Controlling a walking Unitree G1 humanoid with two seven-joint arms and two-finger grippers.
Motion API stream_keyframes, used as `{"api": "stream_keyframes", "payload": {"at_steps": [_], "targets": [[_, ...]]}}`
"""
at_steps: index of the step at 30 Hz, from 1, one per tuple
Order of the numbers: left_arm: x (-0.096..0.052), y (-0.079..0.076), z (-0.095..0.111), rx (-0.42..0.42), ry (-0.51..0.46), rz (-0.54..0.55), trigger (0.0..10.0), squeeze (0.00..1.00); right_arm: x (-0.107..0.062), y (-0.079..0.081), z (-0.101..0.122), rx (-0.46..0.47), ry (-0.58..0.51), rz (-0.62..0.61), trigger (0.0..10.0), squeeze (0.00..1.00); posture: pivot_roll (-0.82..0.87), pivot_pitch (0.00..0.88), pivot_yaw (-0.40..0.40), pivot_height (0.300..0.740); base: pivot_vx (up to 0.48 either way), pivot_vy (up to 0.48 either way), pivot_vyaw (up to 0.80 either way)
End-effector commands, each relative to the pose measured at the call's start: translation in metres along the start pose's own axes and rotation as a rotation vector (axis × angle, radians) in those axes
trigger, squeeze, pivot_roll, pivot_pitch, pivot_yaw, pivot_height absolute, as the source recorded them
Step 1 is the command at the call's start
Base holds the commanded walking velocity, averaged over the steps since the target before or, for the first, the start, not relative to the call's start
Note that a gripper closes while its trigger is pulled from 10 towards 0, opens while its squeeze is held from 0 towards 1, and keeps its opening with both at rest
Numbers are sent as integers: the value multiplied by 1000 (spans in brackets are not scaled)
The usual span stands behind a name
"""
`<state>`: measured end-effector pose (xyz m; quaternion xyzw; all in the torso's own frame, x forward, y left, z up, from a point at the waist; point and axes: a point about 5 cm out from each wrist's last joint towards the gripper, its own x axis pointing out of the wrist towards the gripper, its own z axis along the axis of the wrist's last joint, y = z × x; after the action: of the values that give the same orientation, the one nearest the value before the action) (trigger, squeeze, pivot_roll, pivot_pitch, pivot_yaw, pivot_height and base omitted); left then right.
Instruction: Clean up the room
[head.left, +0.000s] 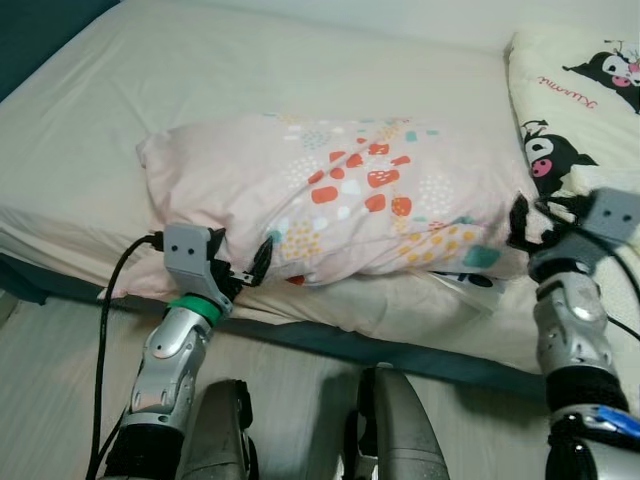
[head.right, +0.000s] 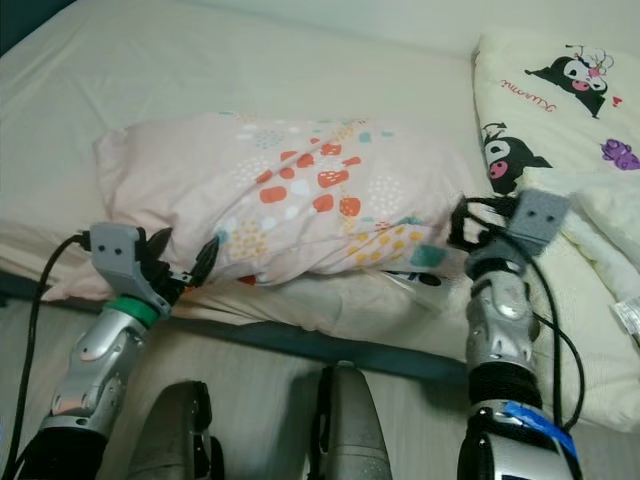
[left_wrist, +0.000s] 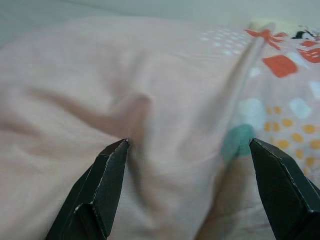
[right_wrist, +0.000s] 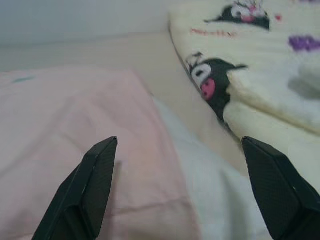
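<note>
Bed (head.left: 120, 80): pillow (head.left: 340, 190) between spread left gripper (left_wrist: 187, 150) and right gripper (right_wrist: 180, 145).

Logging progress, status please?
Left tool and right tool open at opposite ends of pink pillow. Pillow on bed, ungripped. Cartoon blanket alongside.

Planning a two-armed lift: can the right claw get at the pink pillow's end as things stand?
Probably yes. The right claw is open at the pink pillow's right end, nothing between them, though the cartoon blanket lies close beside it.
</note>
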<state>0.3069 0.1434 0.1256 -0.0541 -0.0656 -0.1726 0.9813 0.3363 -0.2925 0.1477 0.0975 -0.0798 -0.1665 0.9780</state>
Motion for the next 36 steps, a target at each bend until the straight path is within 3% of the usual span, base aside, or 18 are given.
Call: {"api": "stream_keyframes", "payload": {"at_steps": [1, 2, 5, 6, 7, 8, 14, 22, 33, 34, 35, 36], "targets": [[-3, -5, -5, 1, 28, -21, 10000, 0, 0, -9, -3, 66, 28, -27, 10000, 1000, 23, 191, 6, 618, 0, 0, 0], [-2, -8, -5, -3, 26, -27, 10000, 0, 1, -13, -4, 113, 47, -34, 10000, 1000, 27, 193, 7, 618, 0, 0, 0], [-3, -12, -5, -8, 26, -39, 10000, 0, 3, -20, -9, 75, 115, -59, 10000, 1000, 34, 197, 11, 618, 0, 0, 0], [-3, -14, -5, -9, 26, -43, 10000, 0, 3, -23, -10, 41, 139, -64, 10000, 773, 34, 197, 11, 618, 0, 0, 0], [-3, -14, -5, -9, 26, -43, 10000, 0, 3, -23, -10, 41, 139, -64, 10000, 773, 34, 197, 11, 618, 0, 0, 0], [-4, -14, -5, -4, 29, -40, 10000, 0, 4, -23, -11, 11, 157, -44, 10000, 0, 35, 199, 15, 618, 0, 0, 0], [-2, -12, -2, 21, 20, -23, 10000, 0, 8, -3, -18, 88, 228, 166, 10000, 0, 42, 203, 17, 618, 0, 0, 0], [-2, -20, 1, 26, 11, -76, 10000, 0, 6, 15, -23, 101, 267, 327, 10000, 0, 45, 195, 12, 618, 0, 0, 0], [1, -31, 2, 3, 0, -119, 10000, 0, 5, 21, -20, 106, 250, 417, 10000, 0, 35, 185, 12, 618, 0, 0, 0], [2, -33, 3, 1, -2, -126, 10000, 0, 6, 20, -18, 113, 240, 412, 6980, 0, 35, 184, 11, 618, 0, 0, 0], [2, -33, 3, 1, -2, -126, 10000, 0, 6, 20, -18, 113, 240, 412, 6980, 0, 35, 184, 11, 618, 0, 0, 0], [2, -33, 4, -3, -4, -127, 10000, 0, 6, 18, -17, 119, 226, 402, 1451, 0, 34, 182, 9, 618, 0, 0, 0]]}}
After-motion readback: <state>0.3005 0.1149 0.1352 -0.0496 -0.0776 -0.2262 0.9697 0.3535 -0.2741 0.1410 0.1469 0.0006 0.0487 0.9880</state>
